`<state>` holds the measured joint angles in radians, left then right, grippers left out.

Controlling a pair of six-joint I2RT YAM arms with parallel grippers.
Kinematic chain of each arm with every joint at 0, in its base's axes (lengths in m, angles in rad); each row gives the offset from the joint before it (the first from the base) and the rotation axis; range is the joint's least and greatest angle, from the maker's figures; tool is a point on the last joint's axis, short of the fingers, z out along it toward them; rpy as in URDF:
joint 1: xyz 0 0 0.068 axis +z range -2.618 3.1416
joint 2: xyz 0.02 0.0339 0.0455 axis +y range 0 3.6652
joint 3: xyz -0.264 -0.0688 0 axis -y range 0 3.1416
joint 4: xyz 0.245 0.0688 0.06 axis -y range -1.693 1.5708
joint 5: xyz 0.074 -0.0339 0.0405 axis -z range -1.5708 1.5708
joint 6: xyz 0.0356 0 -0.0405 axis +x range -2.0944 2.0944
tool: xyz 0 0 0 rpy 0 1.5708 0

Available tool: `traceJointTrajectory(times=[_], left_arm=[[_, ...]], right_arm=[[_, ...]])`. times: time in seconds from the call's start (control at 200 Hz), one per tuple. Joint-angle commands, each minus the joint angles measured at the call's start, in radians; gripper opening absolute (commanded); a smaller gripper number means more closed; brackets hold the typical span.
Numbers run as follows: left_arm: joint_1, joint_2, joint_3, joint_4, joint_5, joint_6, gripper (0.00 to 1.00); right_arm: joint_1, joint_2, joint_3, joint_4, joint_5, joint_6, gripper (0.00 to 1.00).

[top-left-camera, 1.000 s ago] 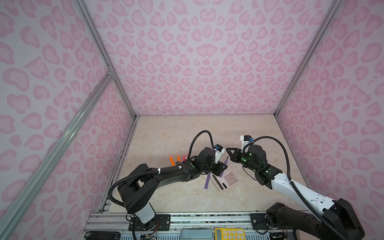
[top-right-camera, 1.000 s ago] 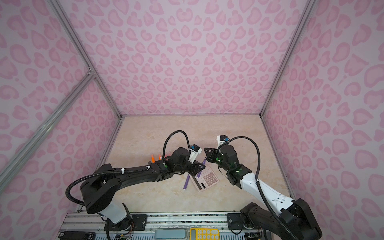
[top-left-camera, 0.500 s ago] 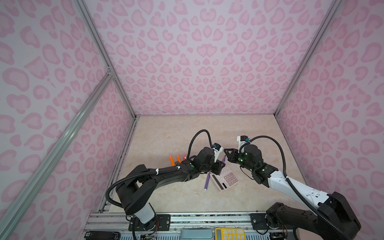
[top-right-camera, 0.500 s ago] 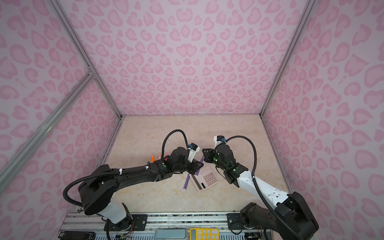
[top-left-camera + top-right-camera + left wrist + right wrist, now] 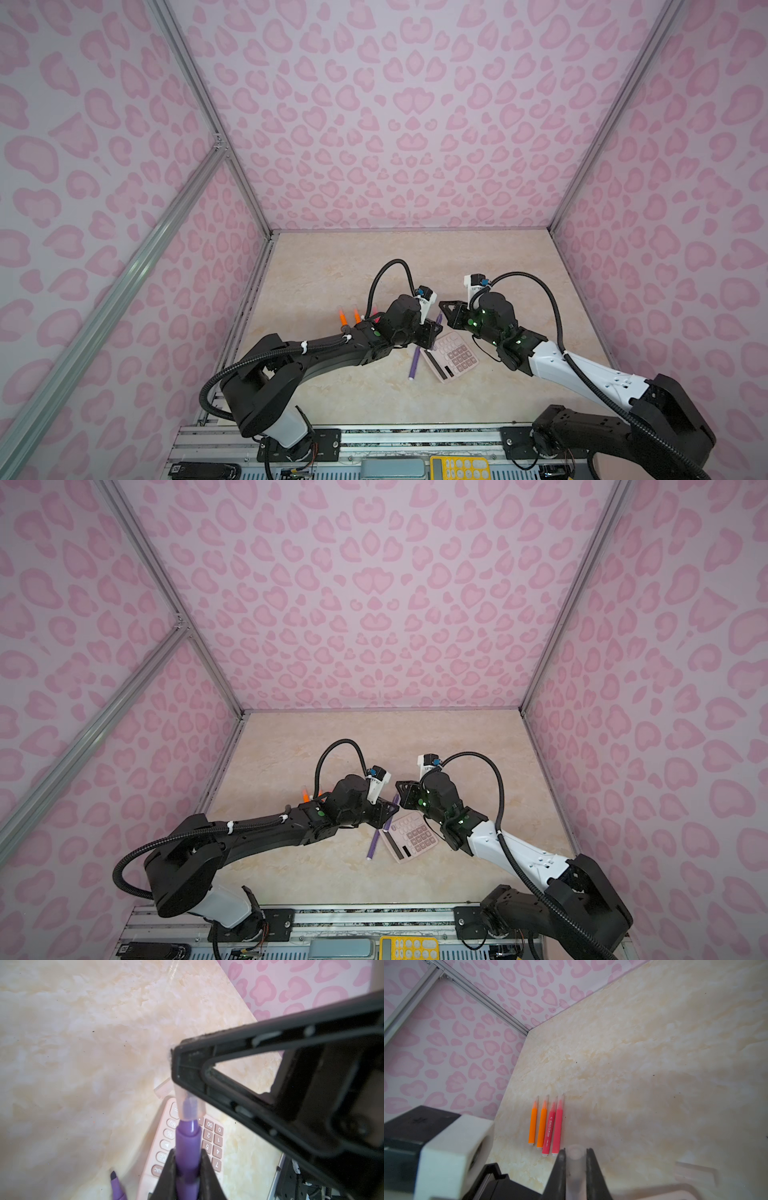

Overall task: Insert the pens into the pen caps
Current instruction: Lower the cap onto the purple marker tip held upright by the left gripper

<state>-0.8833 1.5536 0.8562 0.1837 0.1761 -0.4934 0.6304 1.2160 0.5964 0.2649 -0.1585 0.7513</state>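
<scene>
My left gripper (image 5: 188, 1153) is shut on a purple pen (image 5: 188, 1142), which points up over the calculator. My right gripper (image 5: 575, 1153) is shut on a clear pen cap (image 5: 575, 1159). In the left wrist view the pen's tip sits inside that cap (image 5: 190, 1103), under the right gripper's fingers (image 5: 187, 1068). In both top views the two grippers (image 5: 434, 330) (image 5: 444, 309) meet at the table's middle. A second purple pen (image 5: 414, 363) lies uncapped beside the calculator. Two orange pens (image 5: 532, 1124) and two pink-red pens (image 5: 557, 1128) lie in a row, capped.
A pink calculator (image 5: 453, 357) lies below the grippers, with the loose purple pen (image 5: 375, 841) along its left edge. Another clear cap (image 5: 164, 1088) lies on the table just beyond the calculator. The patterned walls enclose the table on three sides.
My right gripper has moved left with the cap until it meets the purple pen's tip. The left gripper has moved left too.
</scene>
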Motion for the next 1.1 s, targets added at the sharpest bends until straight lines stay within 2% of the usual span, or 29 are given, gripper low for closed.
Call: traceJointTrajectory(times=[0.0, 0.21, 0.28, 0.37, 0.45, 0.525, 0.625, 0.755, 0.88, 1.095], left_arm=[[0.015, -0.021, -0.013, 0.04, -0.049, -0.02, 0.03], [0.021, -0.031, -0.033, 0.073, -0.032, -0.033, 0.04], [0.022, -0.044, -0.049, 0.099, -0.028, -0.015, 0.04], [0.026, -0.06, -0.049, 0.102, -0.022, 0.008, 0.04], [0.026, -0.086, -0.072, 0.133, -0.002, 0.001, 0.04], [0.026, -0.102, -0.089, 0.152, -0.006, -0.006, 0.04], [0.026, -0.111, -0.093, 0.144, -0.031, 0.005, 0.04], [0.026, -0.146, -0.116, 0.164, -0.035, 0.011, 0.04], [0.026, -0.174, -0.119, 0.148, -0.061, 0.025, 0.04], [0.03, -0.196, -0.121, 0.162, -0.002, 0.035, 0.04]], right_arm=[[0.011, 0.024, 0.0, 0.017, -0.014, 0.006, 0.0], [0.033, 0.064, 0.018, 0.029, -0.033, 0.008, 0.0], [0.026, 0.046, 0.028, -0.014, -0.026, 0.042, 0.0], [0.048, -0.012, -0.03, -0.049, 0.049, 0.128, 0.0], [0.083, -0.037, -0.137, 0.122, 0.095, 0.156, 0.0], [0.118, -0.006, -0.172, 0.278, 0.108, 0.125, 0.0], [0.123, 0.06, -0.135, 0.332, 0.045, 0.132, 0.0], [0.11, 0.146, -0.143, 0.426, 0.018, 0.171, 0.0], [0.077, 0.201, -0.124, 0.488, -0.103, 0.157, 0.0], [0.04, 0.234, -0.129, 0.592, -0.247, 0.091, 0.0]])
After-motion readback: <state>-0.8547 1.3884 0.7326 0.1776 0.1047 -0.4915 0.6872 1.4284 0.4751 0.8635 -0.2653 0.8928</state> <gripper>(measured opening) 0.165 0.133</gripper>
